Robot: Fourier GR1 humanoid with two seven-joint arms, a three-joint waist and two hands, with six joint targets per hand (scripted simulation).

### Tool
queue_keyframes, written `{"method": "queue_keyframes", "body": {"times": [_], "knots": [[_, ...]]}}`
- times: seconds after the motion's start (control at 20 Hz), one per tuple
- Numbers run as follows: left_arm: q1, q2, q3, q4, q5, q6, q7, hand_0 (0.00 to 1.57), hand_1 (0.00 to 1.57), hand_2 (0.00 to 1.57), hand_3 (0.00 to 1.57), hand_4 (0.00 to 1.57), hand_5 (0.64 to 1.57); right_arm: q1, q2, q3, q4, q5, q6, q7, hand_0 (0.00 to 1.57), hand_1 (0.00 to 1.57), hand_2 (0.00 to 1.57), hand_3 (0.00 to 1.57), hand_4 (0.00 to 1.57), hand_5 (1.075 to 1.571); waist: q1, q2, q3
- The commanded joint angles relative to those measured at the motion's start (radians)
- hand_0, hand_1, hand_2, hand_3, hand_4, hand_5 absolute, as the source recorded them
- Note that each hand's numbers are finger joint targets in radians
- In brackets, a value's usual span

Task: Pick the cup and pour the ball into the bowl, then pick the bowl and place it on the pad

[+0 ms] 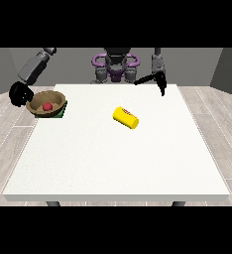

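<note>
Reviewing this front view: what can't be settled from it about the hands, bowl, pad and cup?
- Pad: mostly covered by the bowl; only a green corner shows.
- Hand at the view's left: whether it touches the bowl's rim is too small to tell.
- Cup: lies on its side; its inside is not visible.
- Hand at the view's right: finger pose too small to read.

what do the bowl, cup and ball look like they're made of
Bowl: looks like wood, brown with a matte, slightly mottled surface. Cup: probably plastic, bright yellow with a red marking and smooth, lying on its side. Ball: plain red with no visible texture, perhaps rubber or plastic; too small to tell more.
</note>
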Motion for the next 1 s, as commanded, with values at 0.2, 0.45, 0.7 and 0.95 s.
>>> {"method": "queue_keyframes", "body": {"times": [0.2, 0.45, 0.7, 0.95], "knots": [[-0.015, 0.017, -0.007, -0.084, -0.001, -0.018, 0.022, 0.0, 0.0, 0.0, 0.0, 0.0, 1.565, -0.007, -0.023, 0.043, 0.014, 0.06, -0.041, -0.004, 1.57, 1.57, 1.57, 1.32, 0.65, 1.552, 0.027, 0.064, 0.0009], [0.037, 0.003, -0.037, -0.168, -0.005, -0.023, 0.051, 0.0, 0.0, 0.0, 0.0, 0.0, 1.565, 0.012, -0.101, 0.049, 0.031, 0.097, -0.146, -0.007, 0.36, 0.36, 0.51, 0.62, 0.0, 1.506, 0.035, 0.056, 0.0011], [0.019, 0.005, 0.001, -0.143, -0.002, 0.0, 0.052, 0.0, 0.0, 0.0, 0.0, 0.0, 1.565, -0.023, -0.127, 0.048, 0.006, 0.098, -0.13, -0.003, 0.0, 0.0, 0.38, 0.22, 0.0, 1.478, -0.015, 0.067, 0.0001], [0.06, -0.001, -0.008, -0.173, 0.02, -0.021, 0.055, 0.0, 0.0, 0.0, 0.0, 0.0, 1.569, -0.03, -0.146, 0.042, 0.022, 0.092, -0.084, 0.029, 0.0, 0.0, 0.33, 0.24, 0.0, 1.495, -0.018, 0.05, 0.0003]]}}
